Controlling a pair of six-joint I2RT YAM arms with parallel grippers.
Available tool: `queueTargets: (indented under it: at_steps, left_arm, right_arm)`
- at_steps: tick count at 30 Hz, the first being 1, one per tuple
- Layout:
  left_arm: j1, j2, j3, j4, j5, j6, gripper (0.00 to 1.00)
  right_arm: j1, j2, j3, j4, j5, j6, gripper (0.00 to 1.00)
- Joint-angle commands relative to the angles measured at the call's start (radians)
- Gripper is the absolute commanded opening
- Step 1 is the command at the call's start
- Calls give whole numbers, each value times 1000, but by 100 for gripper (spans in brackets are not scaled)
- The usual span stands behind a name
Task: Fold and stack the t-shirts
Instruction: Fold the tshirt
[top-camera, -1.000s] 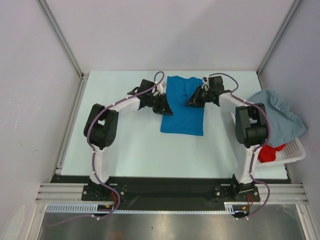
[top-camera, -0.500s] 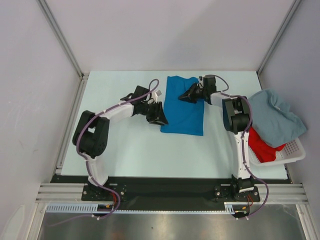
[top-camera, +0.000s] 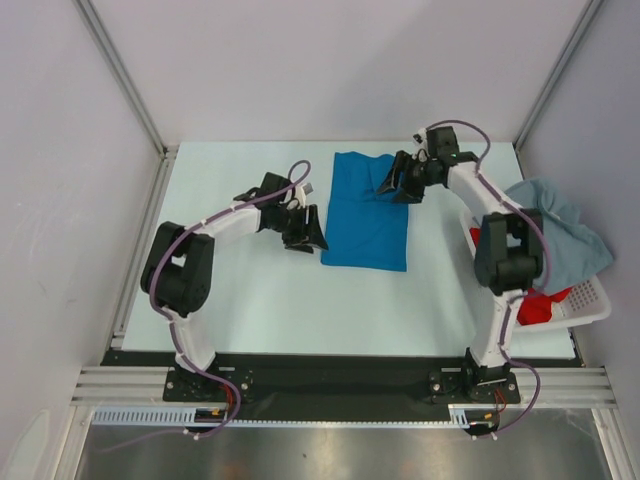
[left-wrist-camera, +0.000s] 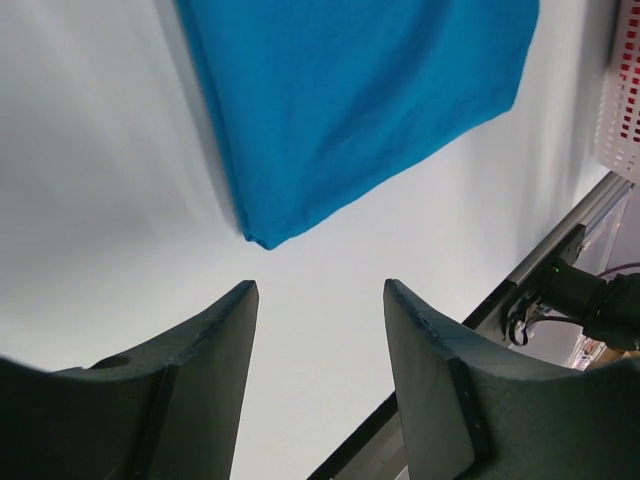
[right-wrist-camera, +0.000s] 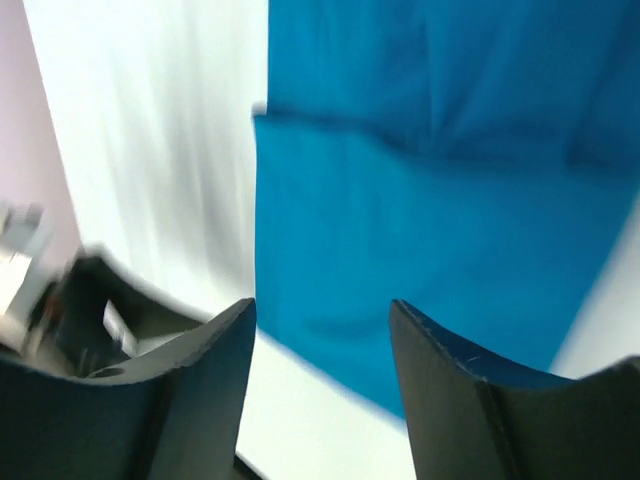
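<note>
A bright blue t-shirt (top-camera: 367, 210) lies folded into a rectangle at the middle of the table; it also shows as the blue t-shirt (left-wrist-camera: 350, 100) and the blue t-shirt (right-wrist-camera: 430, 190). My left gripper (top-camera: 308, 230) is just off its left edge, open and empty, with bare table between the left gripper (left-wrist-camera: 320, 300) fingers. My right gripper (top-camera: 398, 186) hovers over the shirt's far right corner, open, nothing held in the right gripper (right-wrist-camera: 322, 315). A pale grey-blue t-shirt (top-camera: 560, 230) drapes over the basket, and a red t-shirt (top-camera: 535, 305) lies inside it.
A white slatted basket (top-camera: 590, 300) stands at the table's right edge. Metal frame posts rise at the far left and right corners. The black front rail (left-wrist-camera: 560, 260) runs along the near edge.
Both grippers have let go of the blue shirt and opened. The left one pulled back leftward off its edge; the right one lifted and shifted right near the far corner.
</note>
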Motion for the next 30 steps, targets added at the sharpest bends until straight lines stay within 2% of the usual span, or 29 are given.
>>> queueTargets:
  at_steps: [1,5,7,11,13,18,24,30]
  left_arm:
    - [4,53,-2,-15,-20,12,59]
    - [4,112,12,-17,-50,-76,58]
    - [6,147,12,-11,-47,-125,56]
    - [7,179,-2,9,-56,-231,50]
    - [7,183,-14,11,-79,-249,47]
    - [7,192,-37,0,-116,-301,42]
    - [7,193,-68,6,-184,-355,43]
    - [7,242,-53,37,-162,-395,43]
  right_arm:
    - [-17,-189,-153,-268,89,-174,63]
    - [-23,-377,-401,-205,27,-143,63]
    - [-24,-419,-540,-128,7,-96,63]
    - [-23,-476,-708,16,-20,-24,57]
    - [-21,-482,-747,67,-16,-7,52]
    - [-30,-479,-837,139,44,18,48]
    - [-40,-482,-874,171,87,32,49]
    - [-49,-465,-891,200,116,55,50]
